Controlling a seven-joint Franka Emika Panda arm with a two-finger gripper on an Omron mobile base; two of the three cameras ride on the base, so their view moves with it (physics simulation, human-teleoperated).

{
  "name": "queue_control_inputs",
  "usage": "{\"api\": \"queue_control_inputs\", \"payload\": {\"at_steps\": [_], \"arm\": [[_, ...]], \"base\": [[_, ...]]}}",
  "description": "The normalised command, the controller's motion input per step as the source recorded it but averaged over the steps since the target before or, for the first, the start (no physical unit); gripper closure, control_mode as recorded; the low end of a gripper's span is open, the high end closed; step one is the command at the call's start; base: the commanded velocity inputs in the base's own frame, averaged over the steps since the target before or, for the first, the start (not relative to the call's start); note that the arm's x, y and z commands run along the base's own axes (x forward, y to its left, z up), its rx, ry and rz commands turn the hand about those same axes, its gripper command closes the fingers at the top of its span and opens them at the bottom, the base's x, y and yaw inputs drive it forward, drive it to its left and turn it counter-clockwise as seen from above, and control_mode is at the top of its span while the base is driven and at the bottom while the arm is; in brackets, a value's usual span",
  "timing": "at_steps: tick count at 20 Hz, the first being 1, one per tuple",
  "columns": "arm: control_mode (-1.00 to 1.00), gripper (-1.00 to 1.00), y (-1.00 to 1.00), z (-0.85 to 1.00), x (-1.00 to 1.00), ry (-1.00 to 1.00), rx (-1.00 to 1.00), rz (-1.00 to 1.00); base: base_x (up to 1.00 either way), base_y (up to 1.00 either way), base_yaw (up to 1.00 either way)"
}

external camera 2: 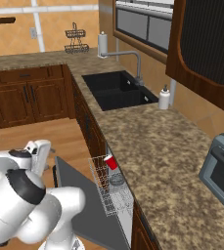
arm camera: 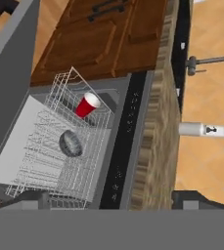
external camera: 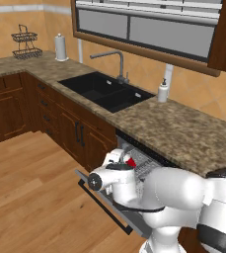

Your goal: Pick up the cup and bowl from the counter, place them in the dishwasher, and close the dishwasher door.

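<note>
The dishwasher (arm camera: 128, 141) stands open under the granite counter (external camera 2: 147, 146). Its dark grey door (external camera 2: 79, 200) is only partly lowered, with the black bar handle (external camera: 104, 207) at its outer edge. In the pulled-out white wire rack (arm camera: 59, 161), the red cup (arm camera: 87, 105) lies tilted at the far end. The grey bowl (arm camera: 70, 143) sits upright near the middle. The cup (external camera 2: 110, 162) also shows red beside the rack, and the cup (external camera: 131, 162) peeks out behind my arm. My gripper (arm camera: 113, 202) hovers open above the door, apart from both, holding nothing.
A black sink (external camera: 104, 91) with a faucet is set in the counter, with a soap bottle (external camera: 163, 91) beside it. A paper towel roll (external camera: 60, 48) and a wire basket (external camera: 24, 44) stand far left. A grey toaster oven (external camera 2: 221, 171) sits at right. Wood floor lies left of the door.
</note>
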Motion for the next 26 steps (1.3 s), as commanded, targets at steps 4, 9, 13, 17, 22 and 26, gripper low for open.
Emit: {"api": "queue_control_inputs", "payload": {"at_steps": [4,9,13,17,22,26], "arm": [[-1.00,-1.00,0.90,-0.21,-0.56,0.00,-0.33,-0.34],[-1.00,-1.00,0.77,-0.52,-0.20,0.00,-0.33,-0.33],[-1.00,-1.00,0.62,-0.74,-0.04,-0.01,-0.30,-0.29],[-1.00,-1.00,0.71,-0.81,-0.21,-0.06,-0.29,-0.28],[-1.00,-1.00,0.91,-0.78,-0.33,-0.05,-0.24,-0.24],[-1.00,-1.00,0.87,-0.80,-0.09,-0.10,-0.23,-0.19]], "base": [[0.00,0.00,0.00],[0.00,0.00,0.00],[0.00,0.00,0.00],[0.00,0.00,0.00],[0.00,0.00,0.00],[0.00,0.00,0.00]]}}
